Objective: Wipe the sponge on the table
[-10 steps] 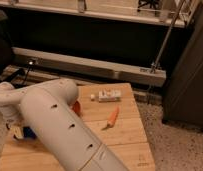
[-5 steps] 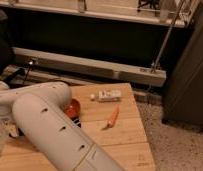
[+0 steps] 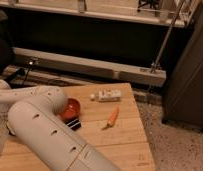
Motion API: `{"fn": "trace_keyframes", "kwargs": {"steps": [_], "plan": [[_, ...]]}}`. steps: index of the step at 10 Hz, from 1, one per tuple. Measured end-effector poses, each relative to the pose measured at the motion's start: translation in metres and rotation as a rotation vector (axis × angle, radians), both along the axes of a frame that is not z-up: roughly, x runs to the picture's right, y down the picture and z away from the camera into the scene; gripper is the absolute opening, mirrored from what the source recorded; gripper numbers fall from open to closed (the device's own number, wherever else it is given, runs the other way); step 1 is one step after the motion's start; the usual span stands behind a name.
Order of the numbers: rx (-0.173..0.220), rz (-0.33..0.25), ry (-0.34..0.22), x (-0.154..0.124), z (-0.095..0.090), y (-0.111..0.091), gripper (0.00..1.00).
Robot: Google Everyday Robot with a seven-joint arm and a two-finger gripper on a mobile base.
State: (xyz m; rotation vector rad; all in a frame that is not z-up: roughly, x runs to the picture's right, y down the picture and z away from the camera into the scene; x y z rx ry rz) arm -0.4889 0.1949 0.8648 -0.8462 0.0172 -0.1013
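The arm is made of thick, rounded, off-white tubes with a row of small dark dots; the dark gripper shows just beside its bend.

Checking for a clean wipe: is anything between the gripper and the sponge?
Cannot tell: only a bit of the gripper shows, and no sponge; the arm covers the table's left side. A red bowl shows beside the arm; the carrot and white bottle lie apart, further right.
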Motion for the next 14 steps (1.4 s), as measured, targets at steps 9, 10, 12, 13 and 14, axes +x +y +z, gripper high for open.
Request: {"fn": "trace_keyframes", "kwargs": {"steps": [9, 10, 12, 13, 14], "plan": [[0.107, 0.114, 0.134, 0.031, 0.079, -0.058, 0.28], [0.118, 0.125, 0.156, 0.039, 0.085, -0.065, 0.28], [0.152, 0.145, 0.209, 0.063, 0.095, -0.085, 0.28], [0.163, 0.150, 0.227, 0.071, 0.098, -0.090, 0.28], [0.170, 0.151, 0.246, 0.081, 0.099, -0.094, 0.28]]}}
